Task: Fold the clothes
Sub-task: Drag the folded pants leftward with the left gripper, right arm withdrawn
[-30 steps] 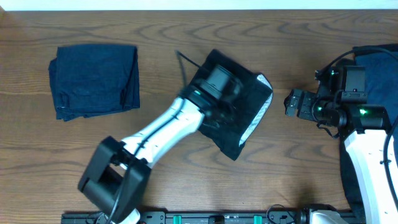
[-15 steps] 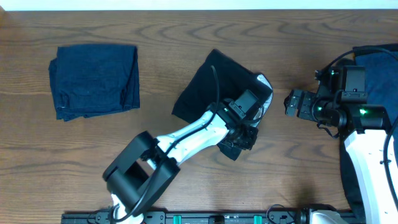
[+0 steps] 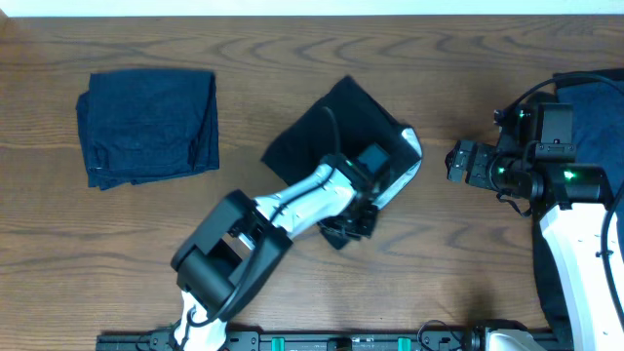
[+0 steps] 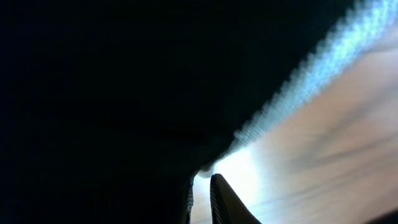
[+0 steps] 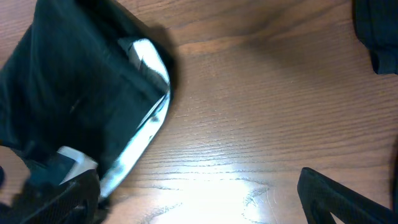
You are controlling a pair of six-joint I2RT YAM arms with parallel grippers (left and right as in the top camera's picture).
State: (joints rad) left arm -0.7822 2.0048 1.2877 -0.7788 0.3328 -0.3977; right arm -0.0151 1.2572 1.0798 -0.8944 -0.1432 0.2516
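The black shorts-like garment (image 3: pixel 336 127) lies crumpled at the table's middle, its pale grey waistband strip (image 3: pixel 402 175) along the right edge. It fills the left wrist view (image 4: pixel 124 93) and shows at the left in the right wrist view (image 5: pixel 74 81). My left gripper (image 3: pixel 349 222) is at the garment's lower corner. Its fingers (image 4: pixel 202 182) are nearly together under the cloth's edge. My right gripper (image 3: pixel 454 162) hovers open and empty over bare wood to the garment's right, as the right wrist view (image 5: pixel 198 182) shows.
A folded navy garment (image 3: pixel 148 125) lies at the far left. More navy cloth (image 3: pixel 590 97) lies at the right edge under the right arm, and shows in the right wrist view (image 5: pixel 376 31). The left arm (image 3: pixel 253 224) crosses the table's front middle.
My left gripper moved from atop the black garment to its lower right corner, then left. The lower corner has drawn in toward the left. The right arm has not moved.
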